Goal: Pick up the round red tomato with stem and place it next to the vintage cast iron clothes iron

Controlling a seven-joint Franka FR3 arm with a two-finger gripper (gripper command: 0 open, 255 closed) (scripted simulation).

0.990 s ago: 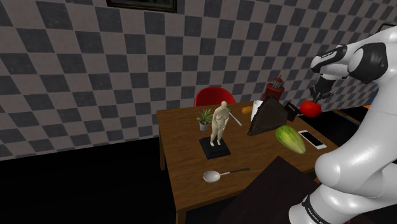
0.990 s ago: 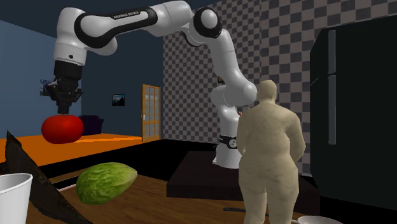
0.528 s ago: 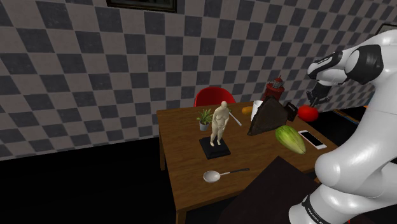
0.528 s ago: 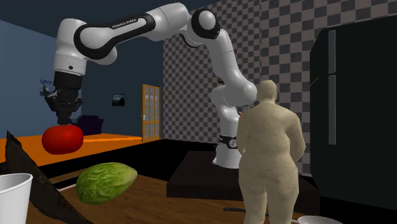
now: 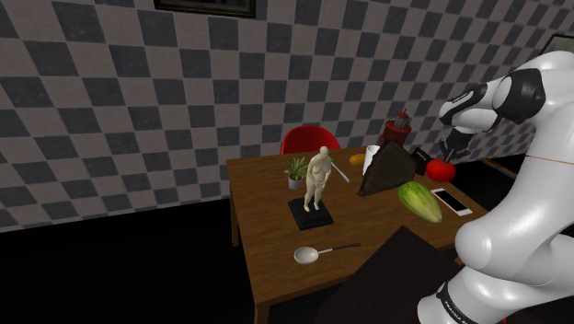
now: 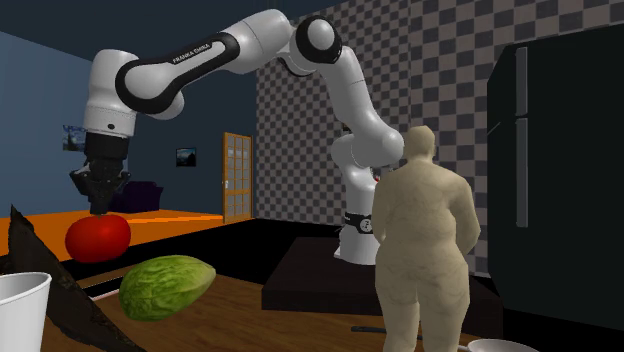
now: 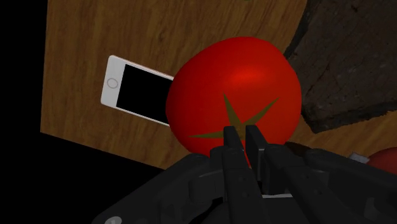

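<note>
The round red tomato [image 5: 441,168] with a green star-shaped stem hangs just above the wooden table [image 5: 276,239], beside the far end of the dark, rough, wedge-shaped iron [image 5: 389,171]. My black gripper [image 5: 451,152] points down over it and is shut on its stem. In the wrist view the two fingertips [image 7: 234,141] pinch the stem on top of the tomato [image 7: 235,92], with the iron [image 7: 347,63] close beside it. In the second exterior view the gripper [image 6: 103,205] sits on the tomato [image 6: 98,238], above the iron's dark edge [image 6: 60,300].
A white phone [image 5: 451,201] and a green cabbage [image 5: 419,201] lie near the tomato on the stand's side. A beige figure statue [image 5: 317,179], a ladle [image 5: 317,252], a small plant [image 5: 297,170] and a white cup [image 5: 371,156] stand on the table. A red chair [image 5: 308,140] is behind it.
The gripper has come down with the tomato over the last second, from well above the table to just over it beside the iron. Nothing else moved.
</note>
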